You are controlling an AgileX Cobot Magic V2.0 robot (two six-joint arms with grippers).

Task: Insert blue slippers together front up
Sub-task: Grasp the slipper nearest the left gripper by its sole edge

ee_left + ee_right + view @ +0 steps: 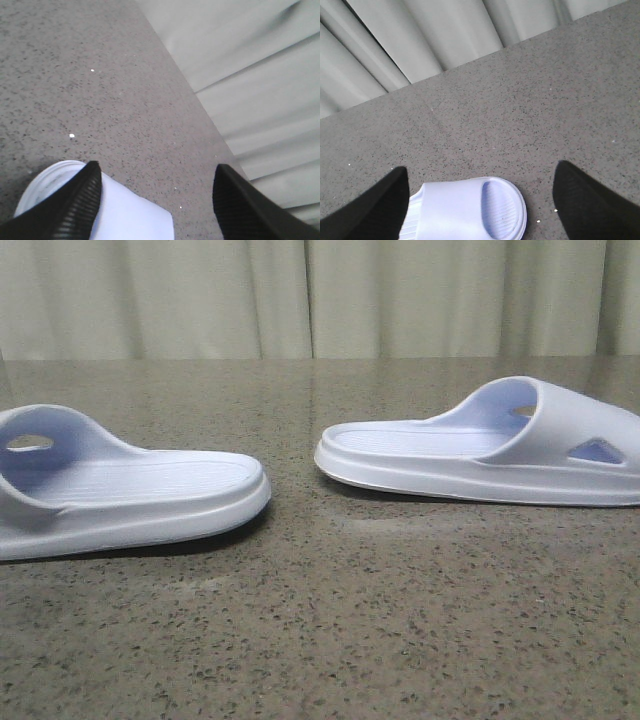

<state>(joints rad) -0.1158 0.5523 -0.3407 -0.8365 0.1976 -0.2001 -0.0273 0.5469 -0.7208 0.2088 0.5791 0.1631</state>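
Two pale blue, almost white slide slippers lie flat on the speckled stone table, heels toward each other. In the front view the left slipper [130, 490] has its strap at the left edge, and the right slipper [480, 445] has its strap with a triangular cut-out at the right. Neither gripper shows in the front view. My left gripper [155, 200] is open above the left slipper's strap [130, 215]. My right gripper [480, 200] is open above the right slipper [470, 210], whose strap and toe end lie between the fingers.
The grey speckled table [330, 630] stretches to a pale pleated curtain [320, 295] along its far edge. The curtain also shows in the left wrist view [260, 75] and the right wrist view [420, 35].
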